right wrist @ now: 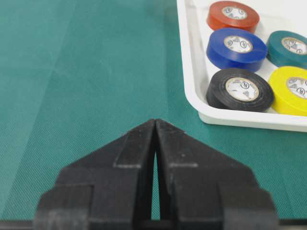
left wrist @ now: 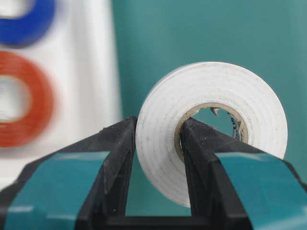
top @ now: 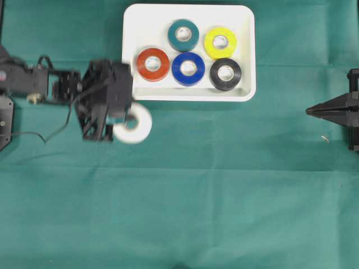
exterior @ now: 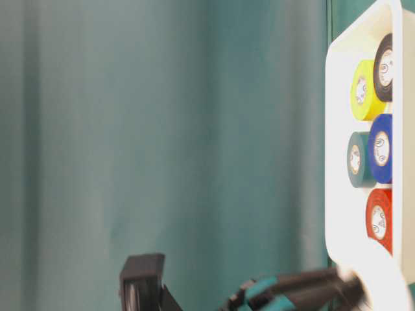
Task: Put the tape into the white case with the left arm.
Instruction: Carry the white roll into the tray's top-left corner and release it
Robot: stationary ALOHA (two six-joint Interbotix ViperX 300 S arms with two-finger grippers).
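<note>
Five tape rolls lie flat inside the shallow white rectangular plastic case [top: 245,50]: teal roll [top: 183,35], yellow roll [top: 220,42], red roll [top: 152,64], blue roll [top: 188,68], black roll [top: 225,73]. White tape roll [left wrist: 211,129] sits just outside the case's lower-left corner, above the green cloth [top: 224,185], pinched through its core by the teal-banded left gripper [left wrist: 158,139]. All-black right gripper [right wrist: 155,125] is well right of the case, jaws pressed together.

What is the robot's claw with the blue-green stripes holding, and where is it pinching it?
The left gripper holds a white tape roll, pinching one side of the ring: one finger outside, the other through the centre hole. The right gripper holds nothing.
</note>
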